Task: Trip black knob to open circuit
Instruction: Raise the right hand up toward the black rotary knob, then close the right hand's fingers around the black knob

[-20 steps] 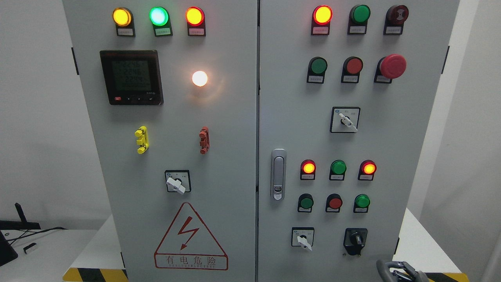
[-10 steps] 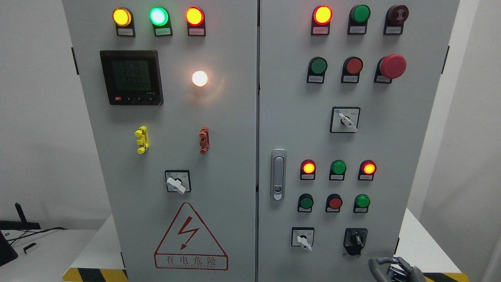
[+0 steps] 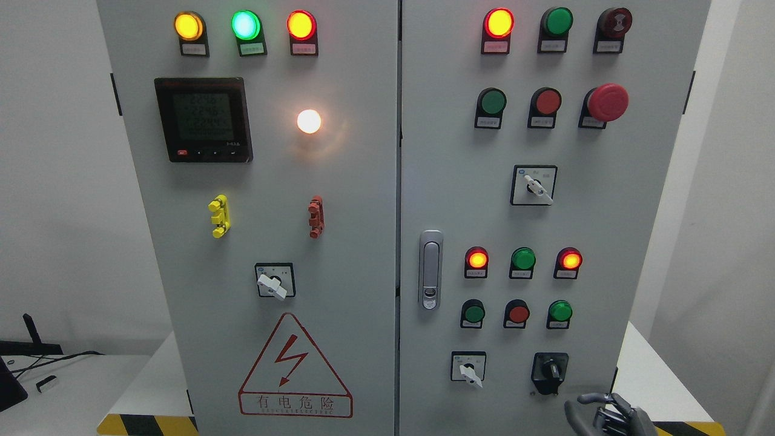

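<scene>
Right hand (image 3: 608, 415) is in at the bottom right corner, only partly in frame, fingers (image 3: 590, 399) loosely curled and holding nothing, one finger arching up and to the left. It sits just below and slightly right of the black knob (image 3: 550, 368), not touching it. Black knob is on a black square plate, bottom row of the right cabinet door (image 3: 545, 218), pointer roughly upright. To its left on the same row: white selector switch (image 3: 468, 367) with its lever pointing down-right. Above that row, three push buttons green/red/green (image 3: 518, 313), then three pilot lamps (image 3: 522, 259) with the outer two lit red-orange and the middle green one dark. Higher up: another white selector (image 3: 534, 185), red mushroom button (image 3: 607, 102) at the right end of its row, and a lit red lamp (image 3: 499, 23) in the top row. Door latch (image 3: 430, 269) is silver, on the left edge of the right door. Left door (image 3: 254, 218) has a digital meter (image 3: 203, 119) with display on, a glowing white lamp (image 3: 309, 121), yellow, green and red lamps across the top (image 3: 246, 25), and a red electric hazard triangle (image 3: 295, 366) at the bottom. Left hand is out of frame.
</scene>
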Motion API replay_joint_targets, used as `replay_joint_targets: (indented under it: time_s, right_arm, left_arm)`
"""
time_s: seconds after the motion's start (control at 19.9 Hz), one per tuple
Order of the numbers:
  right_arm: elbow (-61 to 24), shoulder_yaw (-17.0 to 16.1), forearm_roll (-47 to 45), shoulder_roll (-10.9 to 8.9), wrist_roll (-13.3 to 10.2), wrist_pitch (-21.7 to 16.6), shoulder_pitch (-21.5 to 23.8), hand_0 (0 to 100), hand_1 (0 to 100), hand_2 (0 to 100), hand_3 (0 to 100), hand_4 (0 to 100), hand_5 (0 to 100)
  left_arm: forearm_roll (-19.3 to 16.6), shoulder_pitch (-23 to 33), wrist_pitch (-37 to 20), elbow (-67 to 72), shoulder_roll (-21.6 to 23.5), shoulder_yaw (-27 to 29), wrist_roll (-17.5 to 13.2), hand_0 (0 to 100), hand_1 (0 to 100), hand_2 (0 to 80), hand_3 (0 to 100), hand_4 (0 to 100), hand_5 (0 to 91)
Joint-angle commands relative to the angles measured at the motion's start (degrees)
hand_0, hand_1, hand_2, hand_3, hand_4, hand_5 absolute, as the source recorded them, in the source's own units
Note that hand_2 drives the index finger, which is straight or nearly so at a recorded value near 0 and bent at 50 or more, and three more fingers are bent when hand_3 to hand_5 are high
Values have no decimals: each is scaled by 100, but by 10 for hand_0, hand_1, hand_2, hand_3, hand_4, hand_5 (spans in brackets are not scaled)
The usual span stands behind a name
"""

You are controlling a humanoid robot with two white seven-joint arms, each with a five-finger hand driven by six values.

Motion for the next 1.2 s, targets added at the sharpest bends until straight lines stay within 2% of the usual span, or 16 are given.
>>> replay_joint_targets:
  time_s: [0.0, 0.3, 0.5, 1.15]
  right_arm:
    - [85, 37, 1, 6, 0, 10, -140, 310, 769, 496, 1000, 966, 886]
    - [251, 89, 10, 33, -44, 46, -324, 341, 759, 494, 1000, 964, 886]
    - [287, 195, 10, 77, -106, 37, -316, 351, 757, 493, 1000, 964, 886]
    - [331, 221, 10, 103, -106, 37, -342, 374, 755, 489, 1000, 963, 885]
  left_arm:
    - [-176, 0, -5, 0, 2, 0, 5, 120, 389, 0, 0, 0, 0]
    - [-176, 0, -5, 0, 2, 0, 5, 120, 389, 0, 0, 0, 0]
    - [-176, 0, -5, 0, 2, 0, 5, 120, 389, 0, 0, 0, 0]
    - [-176, 0, -5, 0, 2, 0, 5, 120, 389, 0, 0, 0, 0]
